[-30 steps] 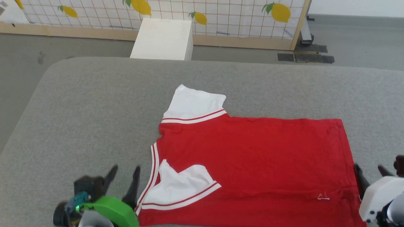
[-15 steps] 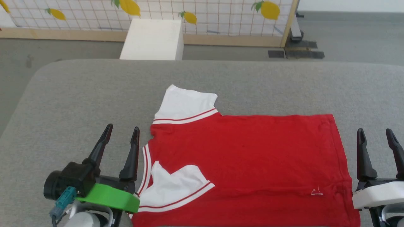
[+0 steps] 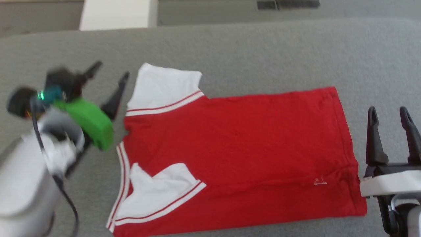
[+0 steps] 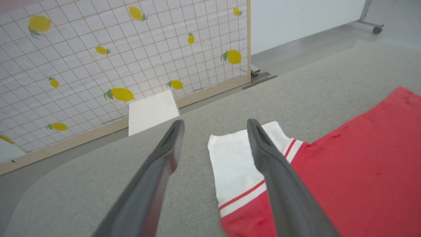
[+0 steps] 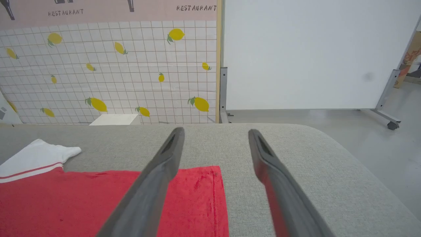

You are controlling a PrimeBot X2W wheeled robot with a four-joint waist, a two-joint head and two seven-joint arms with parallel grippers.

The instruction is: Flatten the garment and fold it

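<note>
The garment (image 3: 236, 151) is a red T-shirt lying flat on the grey table (image 3: 263, 52), collar to the left and hem to the right. Its far white sleeve (image 3: 164, 87) lies spread out; the near white sleeve (image 3: 158, 194) is folded in over the red body. A small white logo (image 3: 319, 182) sits by the hem. My left gripper (image 3: 110, 74) hovers open just left of the far sleeve (image 4: 236, 164), holding nothing. At the right, beside the hem (image 5: 210, 197), my right gripper (image 3: 389, 115) stands open and empty above the table.
A white box (image 3: 116, 14) stands on the floor behind the table. A lemon-patterned partition (image 4: 115, 59) and a white board (image 5: 302, 56) close off the back. The table's rounded far right corner (image 5: 329, 144) drops to the grey floor.
The head camera has tilted down, shifting the whole picture. My left gripper has risen and travelled from beside the collar to beside the far sleeve. The right gripper has risen and tilted up, moving little sideways.
</note>
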